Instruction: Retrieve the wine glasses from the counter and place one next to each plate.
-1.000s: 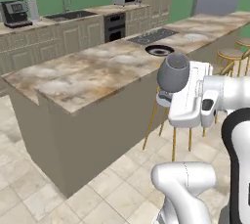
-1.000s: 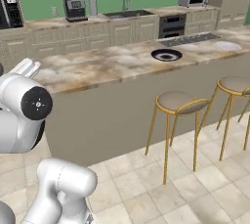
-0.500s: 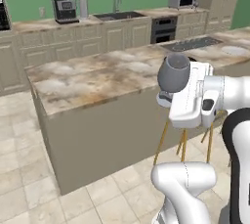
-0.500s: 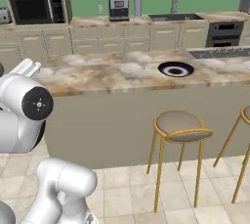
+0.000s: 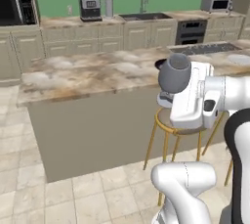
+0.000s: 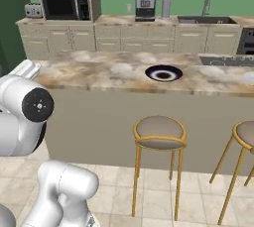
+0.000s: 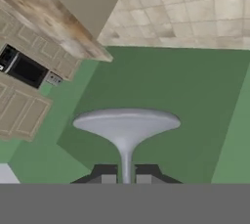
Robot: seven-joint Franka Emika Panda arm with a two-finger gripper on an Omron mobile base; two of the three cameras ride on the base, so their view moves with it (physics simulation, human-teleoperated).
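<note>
In the hand view my gripper is shut on the thin stem of a grey-blue wine glass, whose round foot spreads just beyond the dark fingertips. The black plate with its white ring lies on the island top; in the left base view the black plate is half hidden behind my arm. A pale plate sits further right on the island, at the frame's edge. The counter runs along the green back wall.
The long marbled island with a cooktop stands between me and the counter. Two gold-legged stools stand at its near side. A microwave, coffee machine and sink line the back wall. Tiled floor lies to the left.
The whole scene has slid right in both base views, so the base and its cameras have swung left. The island's left end now sits a little further off and the black plate closer. The grip is unchanged.
</note>
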